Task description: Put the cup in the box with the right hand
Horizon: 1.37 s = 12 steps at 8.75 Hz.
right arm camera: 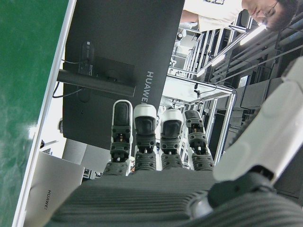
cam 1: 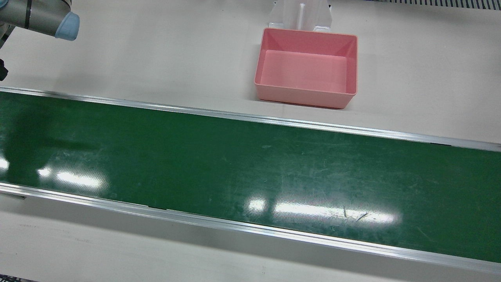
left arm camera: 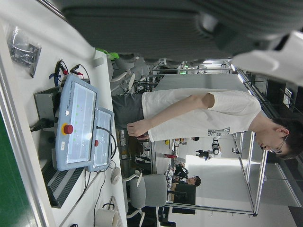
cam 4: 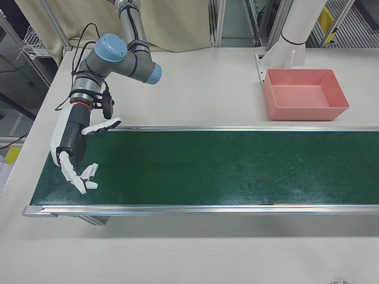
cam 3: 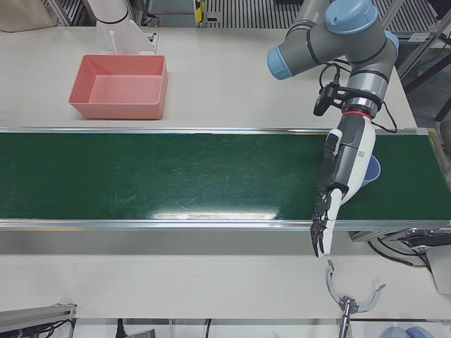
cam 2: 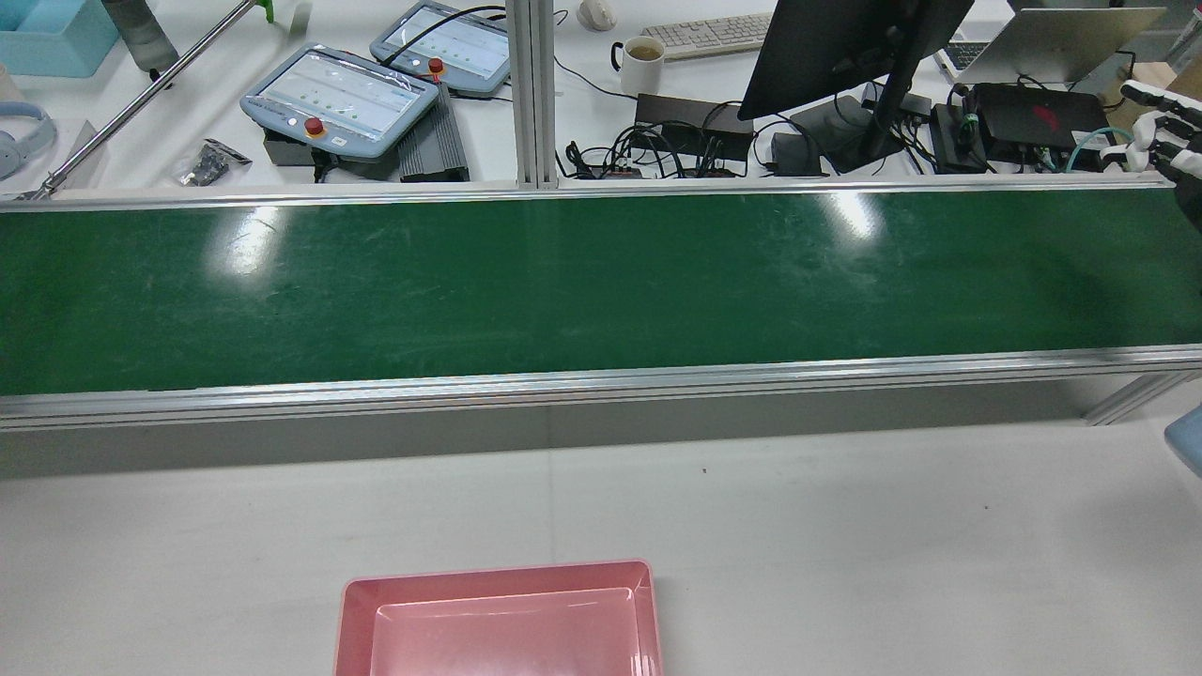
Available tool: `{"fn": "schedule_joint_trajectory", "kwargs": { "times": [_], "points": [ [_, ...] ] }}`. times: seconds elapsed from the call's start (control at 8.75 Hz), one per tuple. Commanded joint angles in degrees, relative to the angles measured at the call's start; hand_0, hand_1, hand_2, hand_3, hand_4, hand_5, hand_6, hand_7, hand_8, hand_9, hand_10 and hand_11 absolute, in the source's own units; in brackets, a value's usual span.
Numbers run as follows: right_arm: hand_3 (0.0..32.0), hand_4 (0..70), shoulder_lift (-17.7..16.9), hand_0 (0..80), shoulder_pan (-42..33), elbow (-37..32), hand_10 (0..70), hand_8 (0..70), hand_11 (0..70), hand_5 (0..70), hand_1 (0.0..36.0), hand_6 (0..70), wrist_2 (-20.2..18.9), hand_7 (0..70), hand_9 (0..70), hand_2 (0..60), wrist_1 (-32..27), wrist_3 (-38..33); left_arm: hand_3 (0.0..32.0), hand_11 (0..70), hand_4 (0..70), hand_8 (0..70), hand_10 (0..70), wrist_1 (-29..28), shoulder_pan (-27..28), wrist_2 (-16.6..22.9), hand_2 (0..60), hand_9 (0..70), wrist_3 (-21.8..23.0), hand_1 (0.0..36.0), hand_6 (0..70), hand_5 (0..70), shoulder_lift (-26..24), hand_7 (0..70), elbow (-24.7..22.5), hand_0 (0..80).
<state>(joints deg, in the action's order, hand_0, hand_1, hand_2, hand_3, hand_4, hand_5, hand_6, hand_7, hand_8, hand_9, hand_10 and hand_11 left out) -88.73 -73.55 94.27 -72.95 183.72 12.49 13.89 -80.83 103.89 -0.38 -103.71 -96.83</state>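
- Two hands are in view and neither holds anything.
- Right hand (cam 4: pixel 74 148): at the left of the right-front view, over the left end of the green conveyor belt (cam 4: pixel 225 168). Its fingers (cam 4: pixel 83 174) are spread and lightly curled downward, and the thumb sticks out to the side. In the right hand view the fingers (right arm camera: pixel 145 137) stand straight, side by side, with nothing between them.
- Left hand (cam 3: pixel 342 176): at the right of the left-front view, hanging over the belt's right end. The fingers (cam 3: pixel 320 225) are stretched out and point down past the belt's near rail.
- Cup (cam 3: pixel 373 169): seen only as a pale-blue rounded rim on the belt, just behind the left hand and partly hidden by it. I cannot tell whether they touch. It lies at the opposite end of the belt from the right hand.
- Box (cam 1: pixel 305 100): pink, rectangular and open-topped. It stands on the white table (cam 1: pixel 156 58) in the upper middle of the front view, just beyond the belt's far rail, with its interior bare. In the rear view only its far part (cam 2: pixel 498 577) shows, at the bottom centre.
- Beyond the belt in the rear view: two teach pendants (cam 2: pixel 338 99) at upper left and a dark monitor (cam 2: pixel 836 47) at upper right.
- A person (left arm camera: pixel 189 106) in a white shirt shows in the left hand view.
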Motion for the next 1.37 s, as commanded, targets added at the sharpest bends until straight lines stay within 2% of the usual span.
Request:
{"fn": "schedule_joint_trajectory", "kwargs": {
  "times": [0.0,1.26],
  "points": [
    [0.0,5.9,-0.13,43.2,-0.01,-0.05,23.8,41.3,34.9,7.4,0.0,31.7,0.00,70.0,67.2,0.0,-0.03,-0.19,0.0,0.0,0.0,0.0,0.0,0.00,0.06,-0.09,0.0,0.0,0.03,0.0,0.0,0.0,0.00,0.0,0.06,0.0],
    [0.0,5.2,-0.13,43.0,-0.01,0.48,23.5,41.0,34.6,7.4,0.0,31.6,0.00,70.0,66.7,0.0,-0.12,-0.36,0.0,0.0,0.0,0.0,0.0,0.00,-0.03,0.00,0.0,0.0,-0.06,0.0,0.0,0.0,0.00,0.0,-0.02,0.0]
  ]
}}
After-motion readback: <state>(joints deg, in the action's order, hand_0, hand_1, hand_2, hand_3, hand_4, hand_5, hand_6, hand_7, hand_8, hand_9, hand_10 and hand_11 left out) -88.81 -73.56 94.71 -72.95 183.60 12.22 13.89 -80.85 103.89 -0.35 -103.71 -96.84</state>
